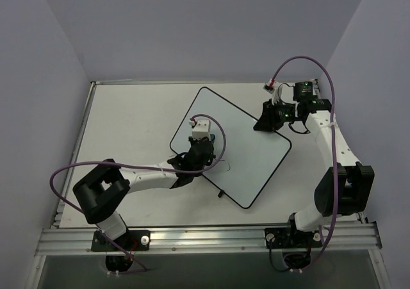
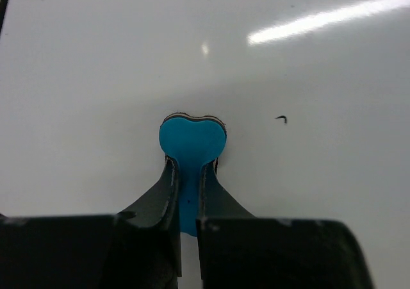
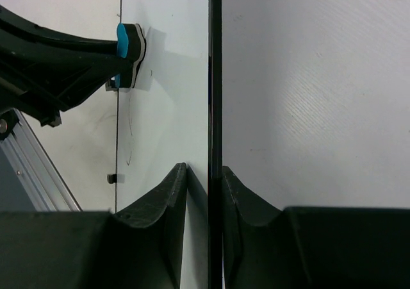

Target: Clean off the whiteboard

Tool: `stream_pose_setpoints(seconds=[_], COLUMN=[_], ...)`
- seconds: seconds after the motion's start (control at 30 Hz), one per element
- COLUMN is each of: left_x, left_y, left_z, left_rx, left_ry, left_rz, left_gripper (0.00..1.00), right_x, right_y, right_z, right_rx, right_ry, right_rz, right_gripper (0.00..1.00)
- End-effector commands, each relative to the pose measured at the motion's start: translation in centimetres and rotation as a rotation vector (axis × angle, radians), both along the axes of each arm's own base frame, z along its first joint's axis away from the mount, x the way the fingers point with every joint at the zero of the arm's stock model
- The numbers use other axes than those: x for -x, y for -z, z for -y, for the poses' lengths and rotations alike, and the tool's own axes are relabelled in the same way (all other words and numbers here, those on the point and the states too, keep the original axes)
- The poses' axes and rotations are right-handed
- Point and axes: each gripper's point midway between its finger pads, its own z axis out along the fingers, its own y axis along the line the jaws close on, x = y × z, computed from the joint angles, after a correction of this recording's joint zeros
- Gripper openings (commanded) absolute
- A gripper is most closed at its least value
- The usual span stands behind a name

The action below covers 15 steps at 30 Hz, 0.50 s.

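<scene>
Step in hand: wiping. The whiteboard (image 1: 256,154) lies askew mid-surface (image 1: 128,109). The left pincer (image 2: 189,166) pinches the blue eraser (image 2: 192,135), pad against the board. The right pincer (image 3: 205,173) appears clamped on the board's rim (steadying it). Next move: sweep toward the small black mark (image 2: 282,118). Any marks beneath the left arm cannot be made out.

The whiteboard (image 1: 250,154) is smooth and shiny; a light glints off it. The blue eraser (image 2: 192,138) looks soft, like foam, with thin grey layers. The table (image 3: 320,97) is dull white with tiny ridges. The near rail (image 1: 205,238) is bare metal.
</scene>
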Motion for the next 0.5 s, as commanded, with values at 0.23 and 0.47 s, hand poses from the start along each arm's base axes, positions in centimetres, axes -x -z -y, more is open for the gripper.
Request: stream_pose_setpoints(seconds=[0.23,0.47], left_x=[1.6,1.0], left_y=[-3.1,-3.1], left_z=[7.7,8.0], left_rx=[0.035,0.008], left_ry=[0.316,0.315], left_rz=[0.043,0.035], left_gripper=[0.02,0.02], right_x=[0.9,1.0], right_y=[-2.2,-2.0], right_z=[-0.5,-0.6], right_rx=[0.048,0.048], right_ry=[-0.088,-0.096], right_rz=[0.155,0.155], right_gripper=[0.00,0.00])
